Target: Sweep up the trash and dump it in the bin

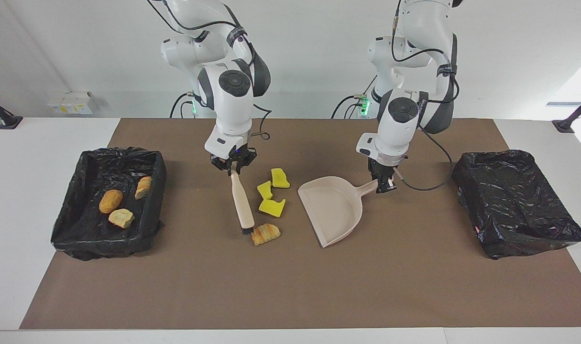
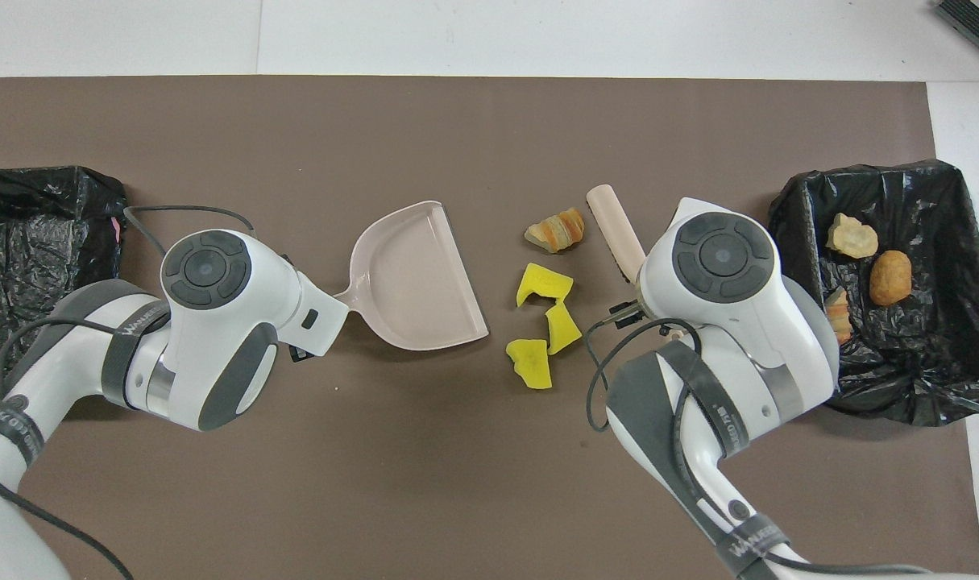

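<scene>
Facing view, bottom of frame upward.

Lower centre: a striped orange-tan bread-like lump is seen flat on the brown mat, near the dark bristle end of the brush. The brush is a smooth beige plastic stick, tilted, bristles held above the mat.

Beside it, centre-right of frame: the beige dustpan, smooth plastic, a shallow scoop with a raised rim, its open edge toward the left of the frame.

Centre, between brush and dustpan: three bright yellow foam scraps, angular and rough-cut, clustered close together but apart from the pan.

Left of frame: a rectangular bin lined with crinkled glossy black plastic. Three tan lumps are held inside it: one rounded, one pale and blunt, one striped against the wall toward the table's middle.

Right of frame: a second black-lined bin, liner rumpled across it.

Higher up, centre-left: the right gripper is clamped on the top of the brush handle.

Centre-right: the left gripper is open at the dustpan's handle tip.

Overhead view agrees: lump near the brush tip, scraps beside the pan.
</scene>
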You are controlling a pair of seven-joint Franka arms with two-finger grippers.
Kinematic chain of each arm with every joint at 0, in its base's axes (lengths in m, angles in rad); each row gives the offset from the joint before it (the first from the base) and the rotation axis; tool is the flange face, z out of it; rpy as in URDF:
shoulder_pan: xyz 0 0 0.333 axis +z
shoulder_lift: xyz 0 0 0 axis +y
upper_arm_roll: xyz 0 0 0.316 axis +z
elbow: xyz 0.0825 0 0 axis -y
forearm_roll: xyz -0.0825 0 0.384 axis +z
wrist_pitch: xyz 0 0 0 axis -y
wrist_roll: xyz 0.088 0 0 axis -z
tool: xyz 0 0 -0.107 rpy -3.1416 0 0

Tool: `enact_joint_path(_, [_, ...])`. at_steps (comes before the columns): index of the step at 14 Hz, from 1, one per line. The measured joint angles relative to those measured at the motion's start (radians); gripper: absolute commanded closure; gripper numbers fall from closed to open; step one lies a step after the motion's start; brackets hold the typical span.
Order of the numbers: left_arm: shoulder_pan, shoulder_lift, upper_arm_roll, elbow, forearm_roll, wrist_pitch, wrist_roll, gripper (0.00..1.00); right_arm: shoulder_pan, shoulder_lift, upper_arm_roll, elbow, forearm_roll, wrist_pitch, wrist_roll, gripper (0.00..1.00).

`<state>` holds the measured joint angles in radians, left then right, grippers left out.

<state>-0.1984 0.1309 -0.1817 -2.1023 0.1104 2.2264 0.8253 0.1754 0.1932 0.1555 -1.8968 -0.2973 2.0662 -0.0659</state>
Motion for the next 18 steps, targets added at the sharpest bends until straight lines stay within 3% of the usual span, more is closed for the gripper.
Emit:
enact_joint_path(1, [-0.001, 0.0, 0.0, 0.0, 0.0, 0.001, -0.007, 0.73, 0.001, 0.029, 0.001, 0.013, -0.028, 0.016, -0.042, 1.0])
enact_joint_path(2, [-0.001, -0.001, 0.0, 0.0, 0.0, 0.002, -0.012, 0.98, 0.006, 0.054, 0.004, 0.02, -0.051, 0.041, -0.086, 1.0])
enact_joint_path(8, [-0.003, -0.001, 0.0, 0.0, 0.0, 0.004, -0.014, 1.0, 0.093, 0.086, 0.012, 0.025, -0.051, 0.045, -0.151, 1.0])
enact_joint_path(18, [-0.044, -0.001, -0.004, 0.0, 0.005, 0.025, 0.045, 1.0, 0.132, 0.048, 0.017, 0.044, 0.073, -0.032, -0.019, 1.0])
